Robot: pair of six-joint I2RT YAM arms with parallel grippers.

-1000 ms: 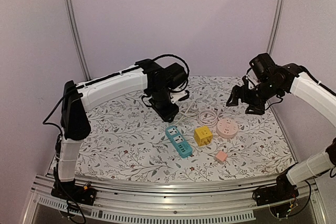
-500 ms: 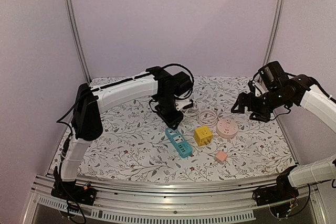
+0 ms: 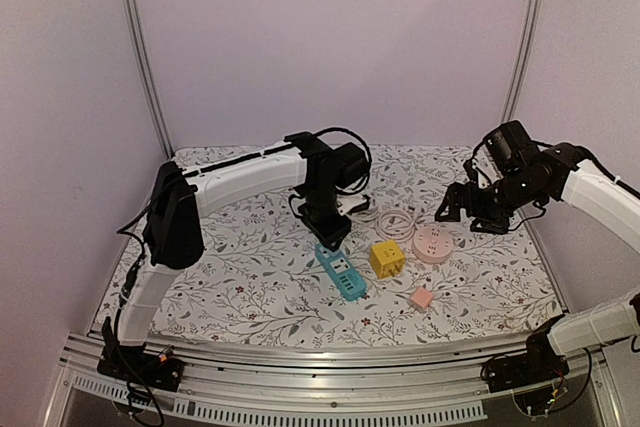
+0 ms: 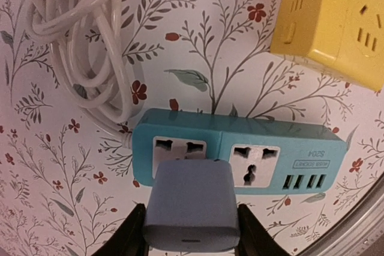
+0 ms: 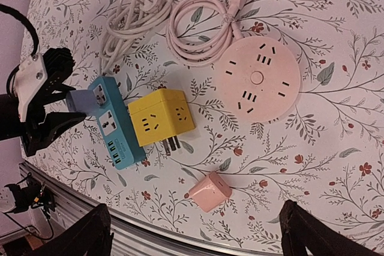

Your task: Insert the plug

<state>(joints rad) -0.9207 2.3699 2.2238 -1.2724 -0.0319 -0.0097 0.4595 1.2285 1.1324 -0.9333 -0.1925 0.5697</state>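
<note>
Wrist and overhead views, one moment. My left claw [image 4: 191, 239] is clamped on the grey-blue plug [image 4: 191, 199], with one black finger [image 4: 137, 232] pressed to each side of its body. The plug hangs directly over the teal power strip [image 4: 282, 148], partly covering the socket nearest the strip's cable end. The second universal socket and the row of four USB ports beside it are uncovered. Whether the pins have entered the socket cannot be told, since the plug body hides them. The strip's white cable [image 4: 90, 52] lies coiled just beyond it. A yellow cube socket [image 4: 327, 22] stands near the strip's other end, apart from it. My right claw [image 5: 195, 232] is held above the right side of the table with its fingers [image 5: 78, 238] spread wide apart, gripping nothing. Beneath it lie a round pink socket [image 5: 257, 79], its pink cable [image 5: 201, 28] looped beside it, and a small pink adapter [image 5: 210, 191] close to the near edge. All rest on a floral tablecloth [image 5: 336, 118].
</note>
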